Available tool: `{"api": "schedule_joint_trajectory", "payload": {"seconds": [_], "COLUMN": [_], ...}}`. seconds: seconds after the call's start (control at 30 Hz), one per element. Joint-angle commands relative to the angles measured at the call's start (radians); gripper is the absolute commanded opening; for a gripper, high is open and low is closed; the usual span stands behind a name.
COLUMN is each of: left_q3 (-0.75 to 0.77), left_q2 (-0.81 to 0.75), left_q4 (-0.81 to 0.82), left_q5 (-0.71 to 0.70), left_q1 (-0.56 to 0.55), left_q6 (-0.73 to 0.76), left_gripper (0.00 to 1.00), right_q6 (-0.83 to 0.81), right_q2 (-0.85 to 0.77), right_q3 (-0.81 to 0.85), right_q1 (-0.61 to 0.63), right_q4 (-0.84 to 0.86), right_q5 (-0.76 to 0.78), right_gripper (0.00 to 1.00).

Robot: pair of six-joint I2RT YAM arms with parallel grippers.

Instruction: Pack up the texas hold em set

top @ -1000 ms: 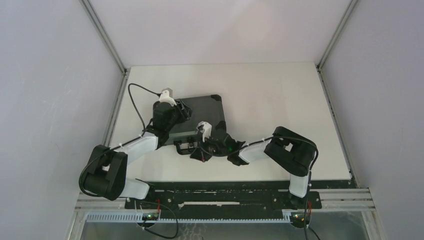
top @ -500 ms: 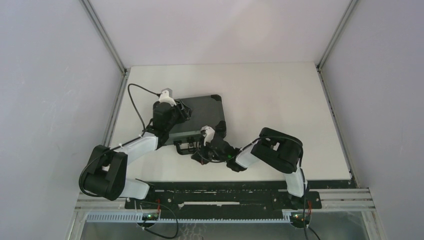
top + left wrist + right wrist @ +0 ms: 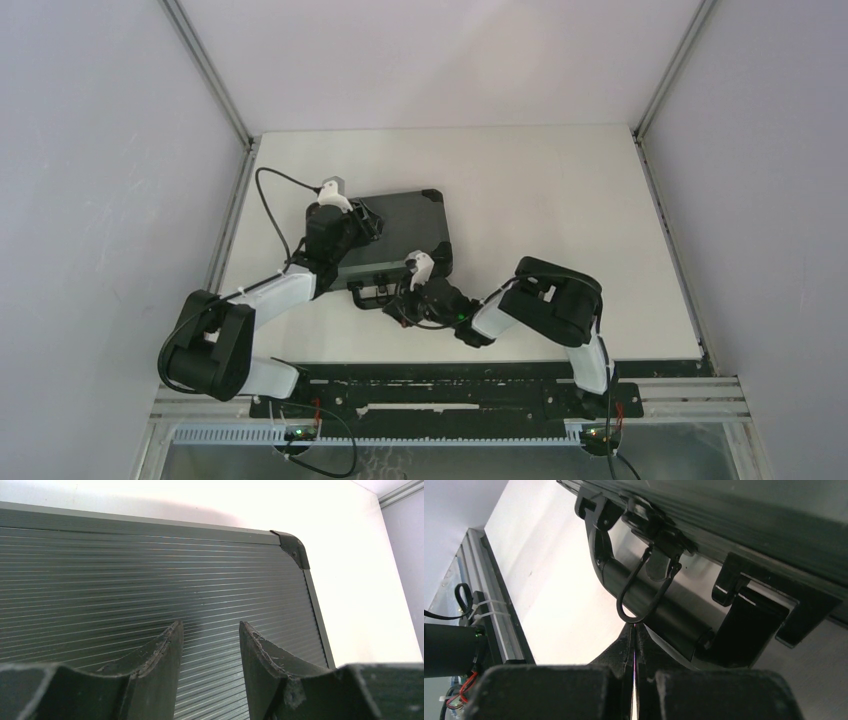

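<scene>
The texas hold em set shows only as a shut black briefcase [image 3: 405, 222] lying flat left of the table's middle; chips, cards and buttons are hidden. My left gripper [image 3: 366, 224] is low over the ribbed lid [image 3: 150, 570], open, with nothing between its fingers [image 3: 162, 652]. My right gripper [image 3: 398, 302] is at the case's near side, by the handle [image 3: 664, 615]. It is shut, and its tips [image 3: 634, 630] touch the bottom of a hanging wire latch loop [image 3: 644, 597]. The loop is not between the fingers.
White table [image 3: 560, 200] with grey walls on both sides and a metal rail [image 3: 489, 590] along the near edge. The lid's black corner cap [image 3: 293, 547] lies close to the case's right edge. The arm bases stand at the bottom of the top view.
The right arm's elbow has drawn in to the left and its wrist has slid slightly right and nearer along the case front. The left arm and the briefcase have not moved.
</scene>
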Motion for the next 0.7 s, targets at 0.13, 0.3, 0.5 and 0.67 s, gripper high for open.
{"api": "schedule_joint_trajectory", "payload": {"seconds": [0.13, 0.3, 0.5, 0.67], "left_q3": [-0.037, -0.038, -0.038, -0.038], "left_q2": [0.010, 0.019, 0.024, 0.033], "left_q4": [-0.039, -0.035, -0.034, -0.030], "left_q5": [0.010, 0.013, 0.012, 0.015], "left_q1": [0.002, 0.002, 0.003, 0.002], "left_q6": [-0.009, -0.009, -0.006, -0.006], "left_gripper": [0.50, 0.50, 0.50, 0.50], "right_q6": [-0.013, -0.008, -0.021, -0.027], "right_q2": [-0.064, -0.045, -0.037, -0.028], "right_q3": [0.003, 0.013, 0.052, 0.106], "right_q1": [-0.048, -0.061, -0.077, -0.083], "right_q4": [0.087, 0.089, 0.069, 0.038], "right_q5": [0.024, 0.021, 0.001, -0.013], "right_gripper": [0.00, 0.00, 0.00, 0.00]}}
